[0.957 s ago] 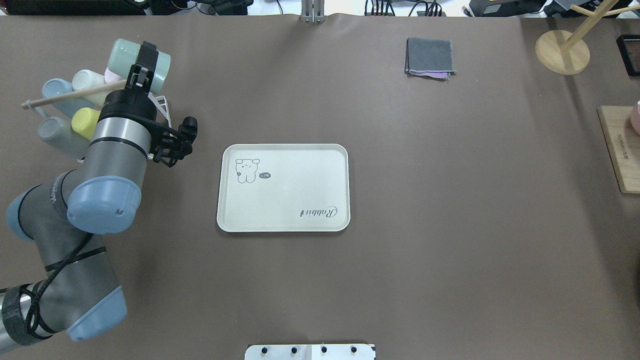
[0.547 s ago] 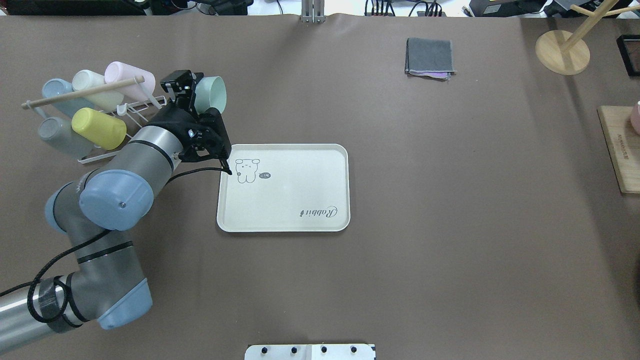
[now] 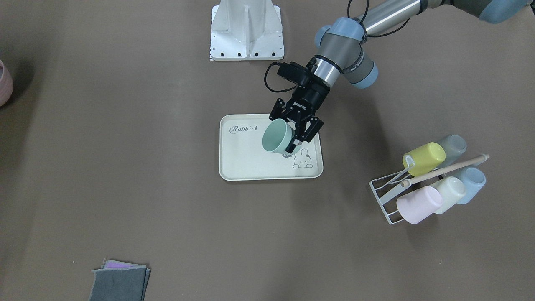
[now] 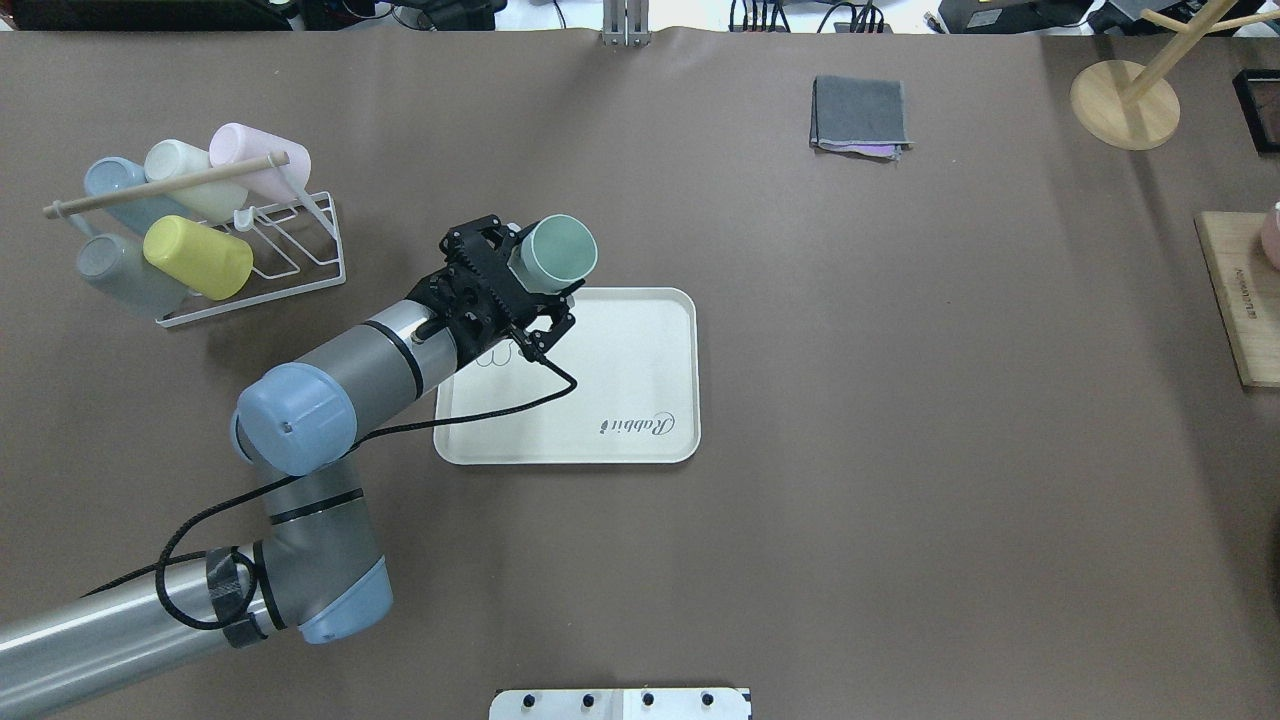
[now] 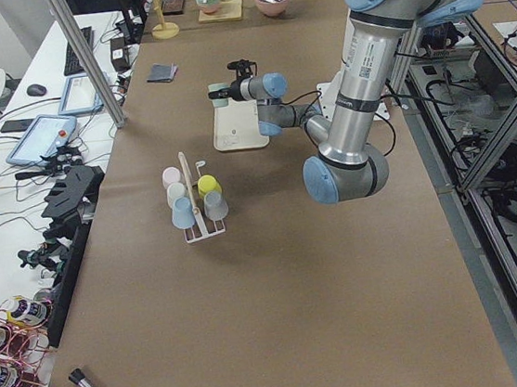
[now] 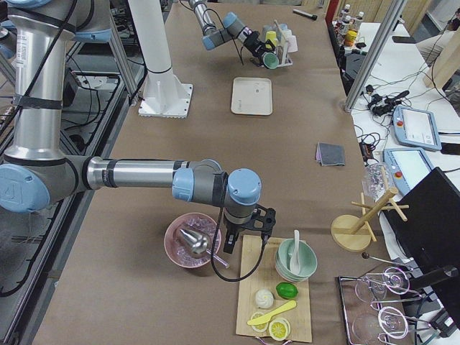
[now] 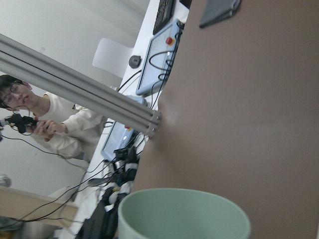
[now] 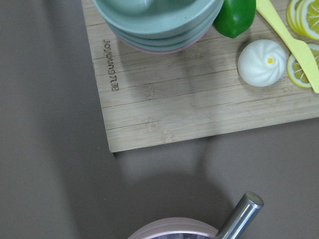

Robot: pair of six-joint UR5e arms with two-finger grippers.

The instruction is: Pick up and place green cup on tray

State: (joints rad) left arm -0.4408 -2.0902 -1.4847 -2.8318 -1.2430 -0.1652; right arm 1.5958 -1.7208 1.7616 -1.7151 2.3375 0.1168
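The left hand (image 3: 287,133) is closed tight on the green cup (image 3: 273,137), which hangs tipped on its side in the air over the bunny end of the tray (image 3: 246,165). I think it should turn the cup upright, go down slowly, then let go. 0.5 seconds ago the cup was nearer the wire rack (image 4: 300,240), not yet over the tray.

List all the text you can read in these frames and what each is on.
"Rabbit": script printed on the tray.
Lettering on the body of the left gripper: "ROBOTIQ".
Engraved word on the wooden board: turned sideways, not clearly legible.
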